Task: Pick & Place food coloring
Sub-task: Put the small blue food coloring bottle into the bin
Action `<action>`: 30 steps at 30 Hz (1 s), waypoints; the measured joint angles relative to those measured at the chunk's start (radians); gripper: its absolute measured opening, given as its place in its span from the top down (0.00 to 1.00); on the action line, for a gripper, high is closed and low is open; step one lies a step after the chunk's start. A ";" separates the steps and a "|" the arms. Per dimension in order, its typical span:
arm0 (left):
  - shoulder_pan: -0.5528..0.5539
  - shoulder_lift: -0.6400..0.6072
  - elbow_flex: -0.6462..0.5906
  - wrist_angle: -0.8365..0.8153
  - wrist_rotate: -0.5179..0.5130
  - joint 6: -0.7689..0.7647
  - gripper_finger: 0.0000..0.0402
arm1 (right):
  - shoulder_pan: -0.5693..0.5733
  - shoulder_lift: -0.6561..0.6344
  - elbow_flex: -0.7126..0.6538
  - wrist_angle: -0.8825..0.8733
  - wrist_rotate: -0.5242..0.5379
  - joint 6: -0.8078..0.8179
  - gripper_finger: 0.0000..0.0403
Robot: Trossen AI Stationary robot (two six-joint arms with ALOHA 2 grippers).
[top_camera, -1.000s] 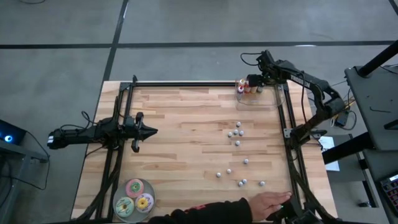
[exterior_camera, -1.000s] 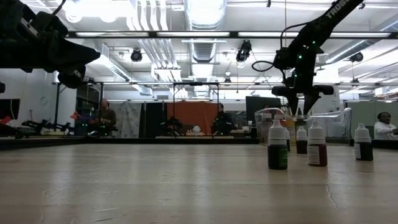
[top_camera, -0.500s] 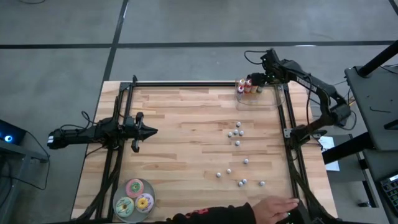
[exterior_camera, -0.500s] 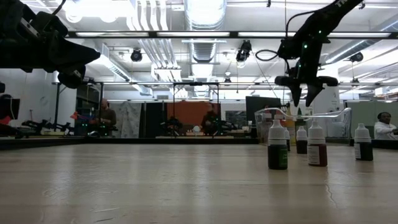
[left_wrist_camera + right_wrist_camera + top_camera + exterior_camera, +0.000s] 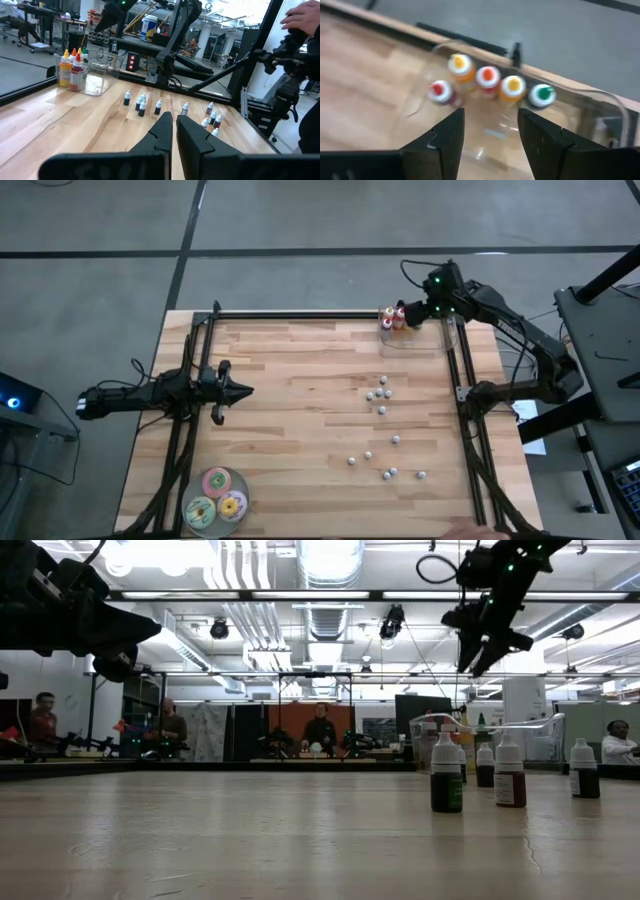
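Several food coloring bottles (image 5: 380, 392) stand loose on their bases on the right half of the wooden table, and they also show in the low view (image 5: 446, 775). A few more bottles (image 5: 487, 77) with red, orange, yellow and green caps stand inside a clear container (image 5: 425, 338) at the far right corner. My right gripper (image 5: 490, 117) hangs open and empty high above that container (image 5: 480, 655). My left gripper (image 5: 245, 391) waits level over the table's left side, shut (image 5: 174, 125) and holding nothing.
Three flat round discs (image 5: 218, 498), pink, green and yellow, lie at the near left corner. Black frame rails (image 5: 300, 315) run along the table's far, left and right sides. People stand in the room beyond the table.
My right gripper has risen well above the clear container, tipping and rolling a little as it went, and its fingers have stayed open. A person's hand at the table's near edge has drawn back until only part of it shows.
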 joint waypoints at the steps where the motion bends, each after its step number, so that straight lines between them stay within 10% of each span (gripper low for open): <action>1: 0.000 0.000 0.000 0.000 0.000 0.000 1.00 | 0.007 -0.011 0.000 -0.004 -0.020 -0.013 0.57; 19: 0.000 0.000 0.000 0.000 0.000 0.000 1.00 | 0.183 -0.087 0.000 -0.214 -0.211 -0.447 0.57; 30: 0.000 0.000 0.000 0.000 0.000 0.000 1.00 | 0.389 -0.072 0.000 -0.212 -0.212 -0.404 0.57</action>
